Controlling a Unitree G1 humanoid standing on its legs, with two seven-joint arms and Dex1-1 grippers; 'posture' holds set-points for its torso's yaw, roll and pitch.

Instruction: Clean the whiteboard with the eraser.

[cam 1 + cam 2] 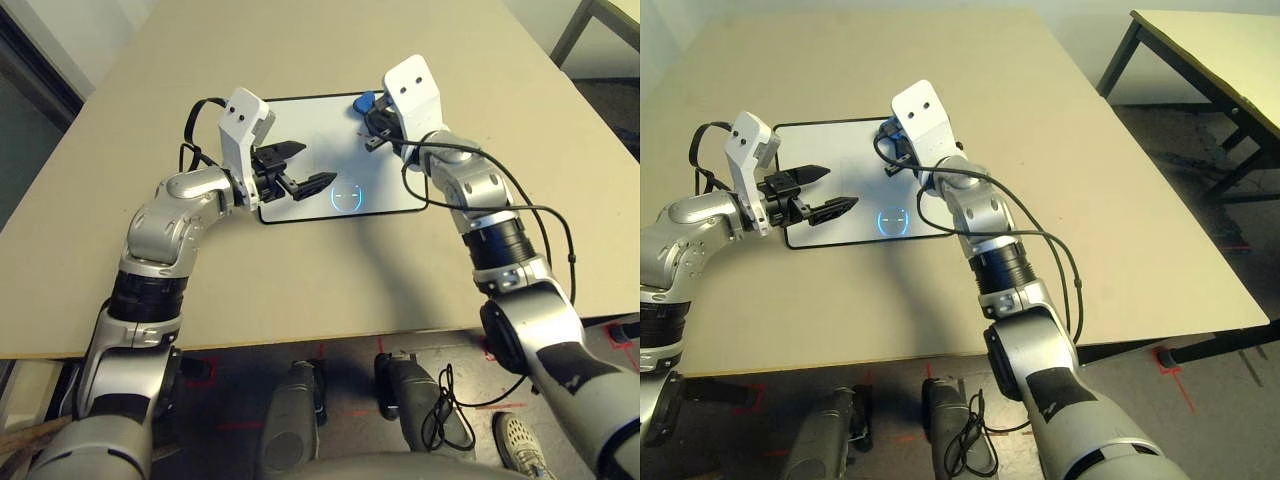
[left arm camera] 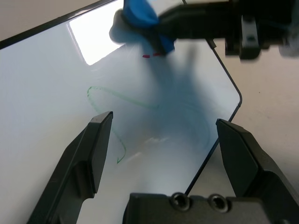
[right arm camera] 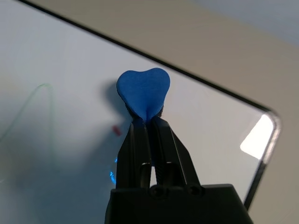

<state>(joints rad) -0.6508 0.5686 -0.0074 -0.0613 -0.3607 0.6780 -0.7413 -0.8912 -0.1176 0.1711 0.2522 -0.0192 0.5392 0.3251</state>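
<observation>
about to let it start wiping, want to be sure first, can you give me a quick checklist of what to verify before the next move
1. Eraser held in the right gripper: ok, the fingers are shut on its narrow end.
2. Eraser over the whiteboard: ok, it sits near the far corner, inside the black frame.
3. Eraser pressed on the surface: cannot tell; a shadow lies close beneath it.
4. Marks left to wipe: not ok, a thin green line and a small red mark remain.
5. Left gripper clear of the wiping path: not ok, it hangs open over the board's left part.
6. Board lying flat on the table: ok.
</observation>
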